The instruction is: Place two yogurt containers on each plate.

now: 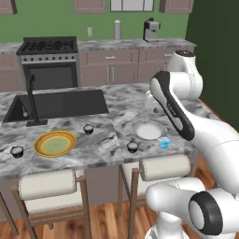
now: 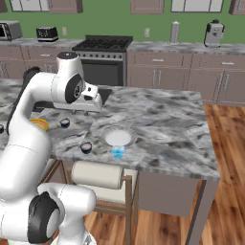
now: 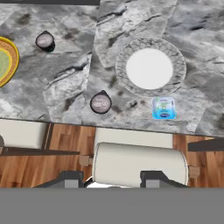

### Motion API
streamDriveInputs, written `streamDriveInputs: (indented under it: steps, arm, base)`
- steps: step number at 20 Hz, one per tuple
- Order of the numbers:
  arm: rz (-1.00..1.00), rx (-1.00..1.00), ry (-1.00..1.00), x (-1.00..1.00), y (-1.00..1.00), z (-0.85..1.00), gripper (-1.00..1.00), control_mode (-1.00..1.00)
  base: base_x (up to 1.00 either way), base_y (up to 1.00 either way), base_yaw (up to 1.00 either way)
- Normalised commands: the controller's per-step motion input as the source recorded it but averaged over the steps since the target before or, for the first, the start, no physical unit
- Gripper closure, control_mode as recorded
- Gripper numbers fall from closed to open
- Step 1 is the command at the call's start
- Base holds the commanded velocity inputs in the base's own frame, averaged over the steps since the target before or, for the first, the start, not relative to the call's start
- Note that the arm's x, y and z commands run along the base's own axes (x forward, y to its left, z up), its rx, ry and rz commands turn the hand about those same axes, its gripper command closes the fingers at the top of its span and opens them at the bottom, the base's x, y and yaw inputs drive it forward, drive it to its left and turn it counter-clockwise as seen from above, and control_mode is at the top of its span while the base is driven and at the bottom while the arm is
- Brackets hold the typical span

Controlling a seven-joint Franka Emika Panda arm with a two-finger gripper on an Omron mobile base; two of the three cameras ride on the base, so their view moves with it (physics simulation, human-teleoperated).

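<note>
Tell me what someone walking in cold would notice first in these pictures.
The big white robot arm rears over the marble counter and crowds both base views. Under it lie two bare plates: a yellow-orange plate near the sink and a white-grey plate further right. Small dark yogurt cups sit loose on the counter around them, and a little light-blue pack lies beside the white-grey plate.
</note>
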Motion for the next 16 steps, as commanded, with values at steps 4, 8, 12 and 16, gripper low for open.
streamDriveInputs:
  steps: [4, 8, 12, 16]
  arm:
    - [0.0, 0.0, 0.0, -0.04, 0.0, -0.02, -1.0, -1.0]
    - [0.0, -0.07, 0.0, -0.3, 0.09, -0.22, -1.0, -1.0]
    - [0.0, -0.08, 0.0, -0.12, 0.55, -0.44, -1.0, -1.0]
    - [0.0, 0.0, 0.0, 0.01, 0.48, -0.63, -1.0, -1.0]
  base:
    - [0.0, 0.0, 0.0]
    - [0.0, 0.0, 0.0]
    - [0.0, 0.0, 0.0]
    - [0.0, 0.0, 0.0]
